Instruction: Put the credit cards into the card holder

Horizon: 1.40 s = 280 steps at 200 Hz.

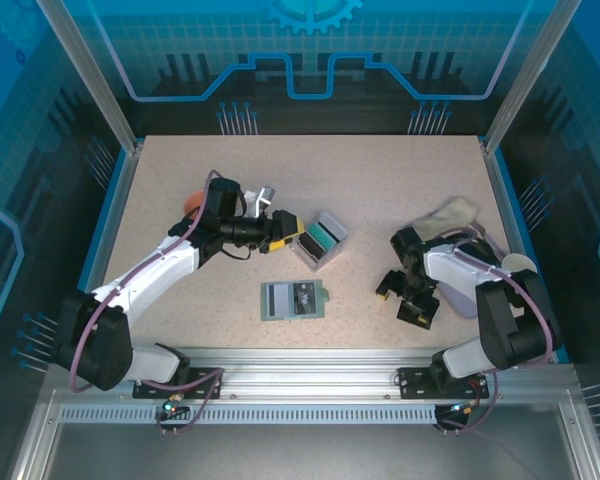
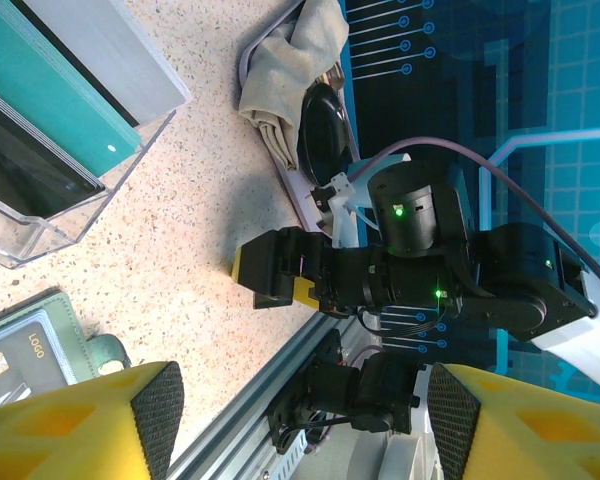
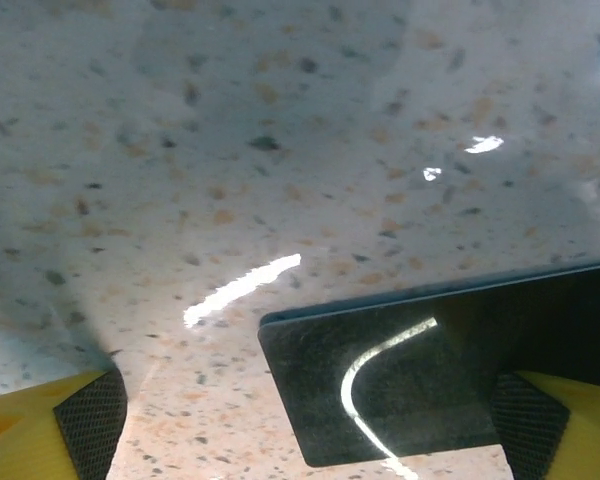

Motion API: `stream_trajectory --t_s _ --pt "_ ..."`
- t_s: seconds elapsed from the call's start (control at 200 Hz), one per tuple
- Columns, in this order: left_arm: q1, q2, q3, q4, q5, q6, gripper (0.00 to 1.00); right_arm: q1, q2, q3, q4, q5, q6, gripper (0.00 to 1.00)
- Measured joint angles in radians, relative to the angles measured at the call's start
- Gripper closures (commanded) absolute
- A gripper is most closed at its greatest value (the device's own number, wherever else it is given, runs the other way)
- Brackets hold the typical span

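Observation:
The card holder point(image 1: 293, 299) lies open and flat in the middle of the table, grey inside with one card in a slot; its corner point(image 2: 25, 345) appears in the left wrist view. A clear box point(image 1: 318, 240) behind it holds teal and dark credit cards point(image 2: 55, 125) on edge. My left gripper point(image 1: 296, 236) is open next to that box, its pads point(image 2: 160, 410) empty. A dark credit card point(image 3: 410, 385) lies flat on the table, right of the holder. My right gripper point(image 3: 308, 425) hangs open over it, one finger above the card and the other off to its side.
A tray with a folded cloth point(image 2: 285, 85) sits at the back right point(image 1: 455, 213). An orange object point(image 1: 192, 200) and a small white part point(image 1: 265, 195) lie behind the left arm. The aluminium rail point(image 1: 310, 360) runs along the near edge. Blue walls enclose the table.

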Motion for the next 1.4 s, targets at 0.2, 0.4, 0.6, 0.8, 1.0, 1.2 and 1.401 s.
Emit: stream_trajectory --t_s 0.2,0.4,0.6,0.8,1.0,1.2,1.401 --pt "0.000 0.000 0.000 -0.001 0.000 0.000 0.31 0.137 0.094 0.087 0.003 -0.011 -0.005 0.06" --pt "0.000 -0.002 0.000 -0.008 -0.001 0.003 0.31 0.314 0.242 0.295 0.082 -0.090 -0.184 0.11" --pt "0.000 -0.007 0.000 -0.014 -0.001 0.003 0.31 0.346 0.204 0.346 0.075 -0.042 -0.253 0.12" --pt "0.000 -0.009 0.000 -0.015 -0.001 0.003 0.31 0.340 0.143 0.301 0.052 0.003 -0.249 0.04" --pt "0.000 -0.012 0.016 -0.038 -0.001 0.011 0.31 0.187 0.132 0.273 0.145 -0.104 -0.484 0.09" --pt "0.000 -0.029 0.019 -0.051 -0.011 0.018 0.31 0.108 0.186 0.271 0.232 -0.216 -0.557 0.12" --pt "0.000 -0.039 0.019 -0.053 -0.012 0.018 0.31 0.138 0.237 0.245 0.270 -0.227 -0.566 0.14"
